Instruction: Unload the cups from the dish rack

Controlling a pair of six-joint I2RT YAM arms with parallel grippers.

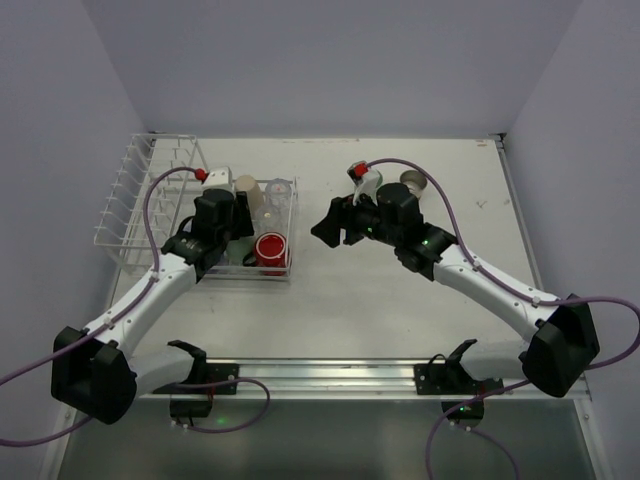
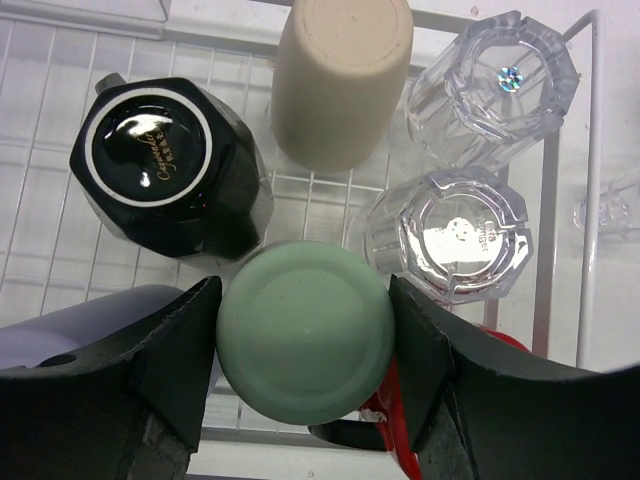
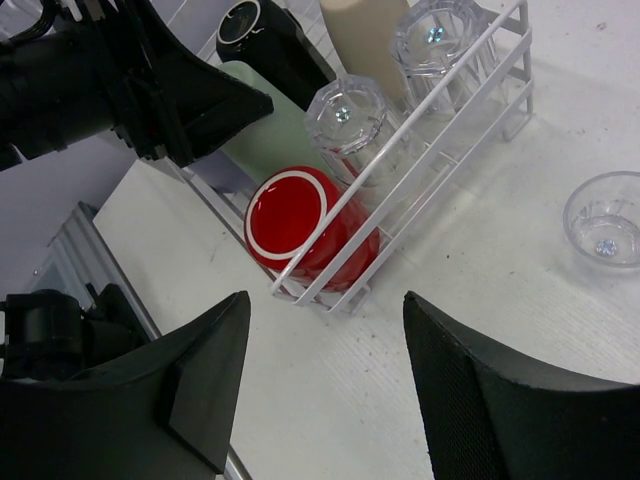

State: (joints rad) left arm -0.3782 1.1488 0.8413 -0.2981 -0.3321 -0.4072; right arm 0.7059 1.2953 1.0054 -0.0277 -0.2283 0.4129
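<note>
- Between the jaws of the left gripper (image 2: 303,300), the mint cup (image 2: 305,340) is clamped on both sides.
- Next: lift it clear of the dish rack (image 2: 590,200).
- Opposite, the right gripper (image 3: 325,370) gapes empty.

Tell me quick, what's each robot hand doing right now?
Left gripper: fingers closed on the mint green cup in the dish rack.
Right gripper: open, holding nothing.

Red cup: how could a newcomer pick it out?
Find the white wire dish rack at the left of the table. In the near right corner of its low basket sits the red cup. It alone is bright red, with a white ring.
</note>
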